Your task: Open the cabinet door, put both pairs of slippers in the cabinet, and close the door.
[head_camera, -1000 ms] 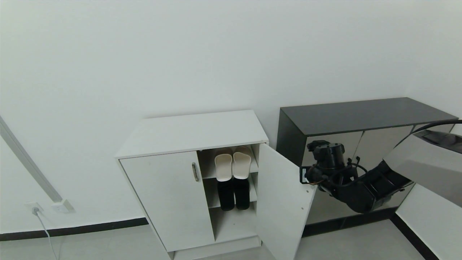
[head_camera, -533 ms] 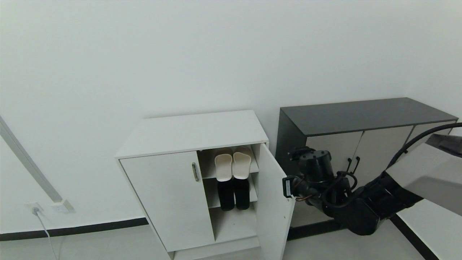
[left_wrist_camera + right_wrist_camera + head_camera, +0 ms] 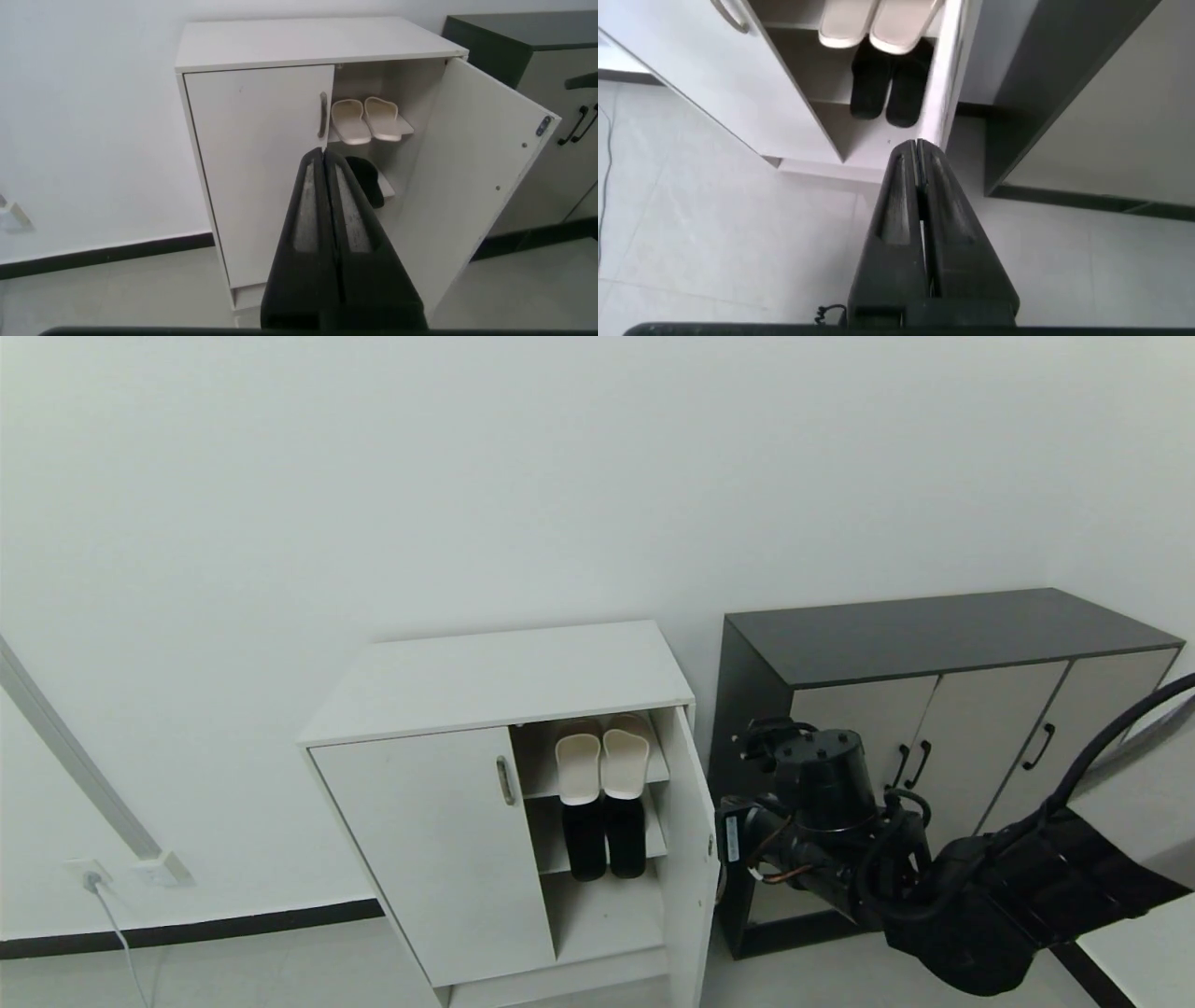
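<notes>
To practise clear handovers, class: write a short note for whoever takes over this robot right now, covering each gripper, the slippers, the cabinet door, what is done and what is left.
Left gripper: shut, empty, in front of the cabinet, apart from it.
Right gripper: shut, empty, near the free edge of the right door; contact unclear.
White slippers sit high inside the cabinet, black slippers directly below them.
Done: door opened, both pairs in.
Left: push the right door, which stands open, fully shut.
</notes>
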